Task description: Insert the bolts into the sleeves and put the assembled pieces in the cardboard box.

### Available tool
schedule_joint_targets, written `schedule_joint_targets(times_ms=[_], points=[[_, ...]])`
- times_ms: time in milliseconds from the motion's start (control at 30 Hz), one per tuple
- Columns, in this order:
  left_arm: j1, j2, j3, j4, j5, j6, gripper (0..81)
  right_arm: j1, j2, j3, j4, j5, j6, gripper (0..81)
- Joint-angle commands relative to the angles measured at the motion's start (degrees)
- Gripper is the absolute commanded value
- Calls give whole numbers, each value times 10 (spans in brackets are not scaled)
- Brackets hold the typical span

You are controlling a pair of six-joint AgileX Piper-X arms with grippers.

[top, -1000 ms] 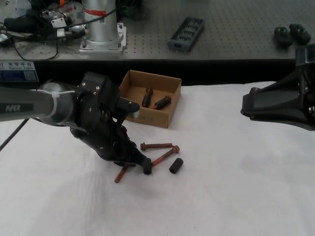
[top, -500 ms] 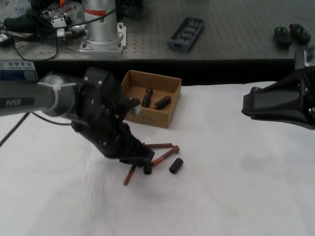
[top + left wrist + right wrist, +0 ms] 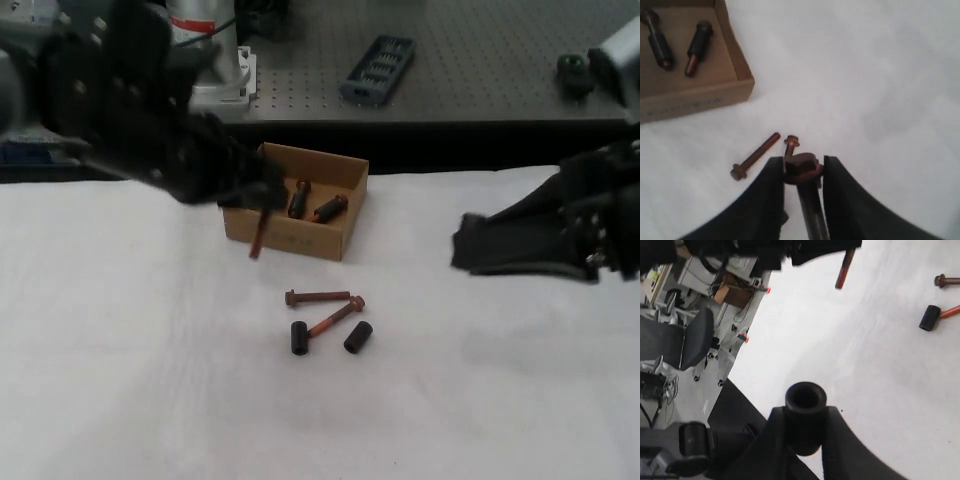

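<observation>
- My left end effector (image 3: 802, 169) is up off the white cloth (image 3: 480, 400). Its fingers are clamped on the head end of a rusty bolt (image 3: 258, 236), and the shank hangs down from them.
- From the high camera, that bolt shows against the front wall of the cardboard box (image 3: 320, 238), near the corner on my left arm's side. I cannot tell whether it touches the card.
- Inside the box lie 2 assembled pieces (image 3: 299, 197), close beside each other, each a bolt in a dark sleeve.
- My right end effector (image 3: 806, 415) sits over the right side of the cloth, well apart from the box. Its fingers are closed on a black sleeve (image 3: 805, 396), whose open bore faces my wrist camera.
- On the cloth in front of the box, 4 parts wait.
- The level loose bolt (image 3: 318, 296) lies nearest the box.
- The slanted loose bolt (image 3: 335, 318) lies just beside it, its head close to the level bolt's tip.
- The first loose sleeve (image 3: 299, 338) sits at the slanted bolt's tip, touching or nearly touching, I cannot tell which.
- The second loose sleeve (image 3: 357, 337) lies just on the other side of that bolt.
- Behind the cloth, the perforated worktop (image 3: 480, 70) carries a black tray (image 3: 378, 66).
</observation>
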Motion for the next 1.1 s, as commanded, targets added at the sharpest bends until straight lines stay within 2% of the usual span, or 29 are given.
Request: schedule_joint_targets(times_ms=[0,267,400,667,900,1067], points=[[16,-30,-5,-34,38,-27,7,5,4,-3,-8,-16,-20,29],[32,-85,2,-52,101,-39,7,66,54,-3,-87,-35,-20,29],[32,-118,41,-82,125,-67,7,89,75,-3,-152,-37,10,29],[32,-193,137,-192,137,-148,7,109,99,-3,-271,-43,91,29],[32,-214,166,-294,162,-226,7,129,104,-3,-290,-43,102,29],[32,-214,166,-311,181,-250,7,137,109,-3,-292,-41,102,29]])
